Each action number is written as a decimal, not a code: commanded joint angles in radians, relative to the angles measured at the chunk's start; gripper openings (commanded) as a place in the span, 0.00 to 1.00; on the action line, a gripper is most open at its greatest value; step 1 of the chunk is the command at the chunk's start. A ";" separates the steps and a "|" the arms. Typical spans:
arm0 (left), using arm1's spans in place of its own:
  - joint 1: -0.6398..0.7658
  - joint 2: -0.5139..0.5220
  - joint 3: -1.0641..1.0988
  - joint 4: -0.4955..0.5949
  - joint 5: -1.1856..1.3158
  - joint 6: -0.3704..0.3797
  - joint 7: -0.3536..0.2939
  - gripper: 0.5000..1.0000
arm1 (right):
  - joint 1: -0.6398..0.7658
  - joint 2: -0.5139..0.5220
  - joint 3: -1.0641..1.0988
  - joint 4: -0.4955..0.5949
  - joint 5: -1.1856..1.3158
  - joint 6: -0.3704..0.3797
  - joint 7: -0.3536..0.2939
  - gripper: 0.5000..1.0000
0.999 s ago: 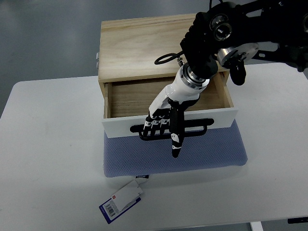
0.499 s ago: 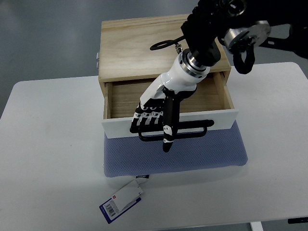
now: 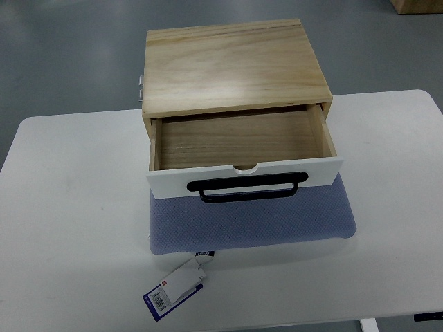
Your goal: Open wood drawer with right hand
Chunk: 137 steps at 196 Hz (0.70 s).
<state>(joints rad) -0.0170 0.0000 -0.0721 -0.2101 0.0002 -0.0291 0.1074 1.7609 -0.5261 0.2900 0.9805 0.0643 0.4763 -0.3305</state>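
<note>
A light wood drawer box (image 3: 232,66) stands at the back middle of the white table (image 3: 69,228). Its drawer (image 3: 239,142) is pulled out toward me and its inside is bare wood. The drawer has a white front panel (image 3: 173,181) with a black bar handle (image 3: 249,189). The box rests on a blue-grey mat (image 3: 249,225). Neither hand nor arm shows in the top view.
A white and blue tag (image 3: 175,288) lies on the table in front of the mat, tied to it near the front left corner. A metal hinge or latch (image 3: 140,88) sticks out on the box's left side. Grey floor lies beyond the table.
The right hand, which was curled on the black handle, has lifted off and left the picture. The drawer stays pulled out.
</note>
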 commanded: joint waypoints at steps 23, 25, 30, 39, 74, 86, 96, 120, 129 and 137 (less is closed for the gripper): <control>0.000 0.000 0.000 -0.002 0.001 0.000 0.000 1.00 | -0.285 0.011 0.314 -0.189 0.005 -0.180 0.178 0.89; 0.000 0.000 0.000 -0.002 0.001 0.000 0.000 1.00 | -0.302 0.014 0.330 -0.192 0.005 -0.191 0.189 0.89; 0.000 0.000 0.000 -0.002 0.001 0.000 0.000 1.00 | -0.337 0.020 0.359 -0.200 0.005 -0.211 0.209 0.89; 0.000 0.000 0.000 -0.002 0.001 0.000 0.000 1.00 | -0.399 0.034 0.416 -0.207 0.005 -0.248 0.251 0.89; 0.000 0.000 0.000 -0.006 0.001 0.000 0.000 1.00 | -0.624 0.152 0.649 -0.345 0.011 -0.286 0.347 0.89; 0.000 0.000 0.000 -0.006 0.001 0.000 0.000 1.00 | -0.678 0.205 0.751 -0.413 0.012 -0.285 0.364 0.89; 0.000 0.000 0.002 -0.006 0.001 0.000 0.000 1.00 | -0.706 0.239 0.818 -0.451 0.012 -0.280 0.366 0.89; 0.000 0.000 0.002 -0.006 0.001 0.000 0.000 1.00 | -0.767 0.305 0.923 -0.490 0.012 -0.272 0.367 0.89; 0.000 0.000 0.002 -0.006 0.001 0.000 0.000 1.00 | -0.811 0.337 0.968 -0.490 0.012 -0.268 0.367 0.89; 0.000 0.000 0.000 -0.006 0.001 0.000 0.000 1.00 | -0.837 0.353 0.983 -0.490 0.012 -0.254 0.367 0.89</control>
<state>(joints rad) -0.0167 0.0000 -0.0709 -0.2164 0.0018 -0.0292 0.1072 0.9903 -0.2219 1.2110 0.4979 0.0769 0.2048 0.0372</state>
